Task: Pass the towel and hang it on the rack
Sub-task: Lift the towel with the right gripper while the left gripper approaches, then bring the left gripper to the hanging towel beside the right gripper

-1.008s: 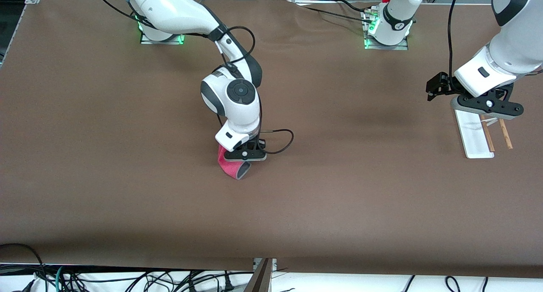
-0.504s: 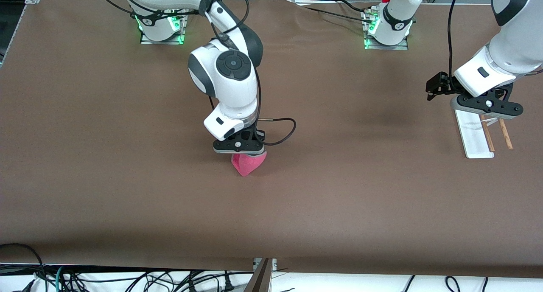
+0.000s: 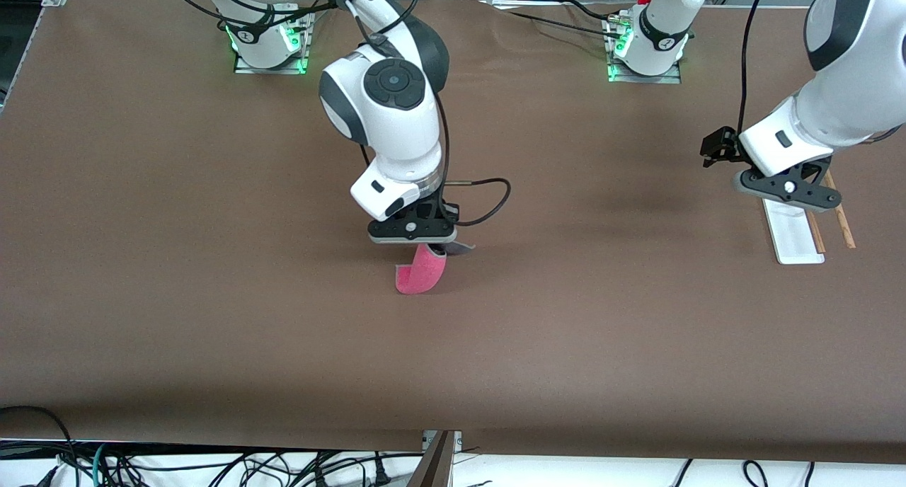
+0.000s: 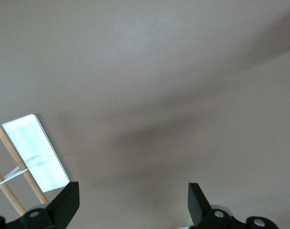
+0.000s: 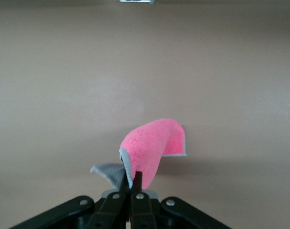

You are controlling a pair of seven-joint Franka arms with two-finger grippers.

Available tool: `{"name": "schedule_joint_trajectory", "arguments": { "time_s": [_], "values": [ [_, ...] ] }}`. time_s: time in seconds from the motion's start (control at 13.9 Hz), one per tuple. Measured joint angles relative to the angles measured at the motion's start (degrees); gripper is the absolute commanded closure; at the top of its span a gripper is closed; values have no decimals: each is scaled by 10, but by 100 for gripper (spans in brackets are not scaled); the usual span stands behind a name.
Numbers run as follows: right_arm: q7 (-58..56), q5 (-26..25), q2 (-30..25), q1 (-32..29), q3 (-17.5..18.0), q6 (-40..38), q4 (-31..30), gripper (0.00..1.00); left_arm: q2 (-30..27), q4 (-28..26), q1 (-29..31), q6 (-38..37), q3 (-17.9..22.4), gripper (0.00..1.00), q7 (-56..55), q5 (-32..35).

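My right gripper is shut on the pink-red towel and holds it up over the middle of the table; the towel hangs down with a grey corner sticking out. In the right wrist view the towel curls up from the closed fingertips. The rack, a white base with two wooden rods, lies at the left arm's end of the table. My left gripper hovers over the rack's end nearest the arm bases, fingers wide open and empty. The rack shows in the left wrist view.
The brown table is bare around the towel. Cables hang along the table's edge nearest the front camera. The arm bases stand along the edge farthest from that camera.
My right gripper has lifted the towel off the table and shifted toward the left arm's end. My left gripper has moved slightly toward the middle of the table.
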Motion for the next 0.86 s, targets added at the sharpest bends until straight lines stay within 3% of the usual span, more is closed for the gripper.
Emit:
{"name": "schedule_joint_trajectory", "arguments": {
  "time_s": [0.36, 0.86],
  "values": [
    [2, 0, -16, 21, 1, -1, 17, 100, 27, 0, 1, 20, -1, 0, 38, -87],
    [39, 1, -47, 57, 20, -3, 26, 100, 65, -4, 4, 88, 0, 0, 200, -237]
  ]
}}
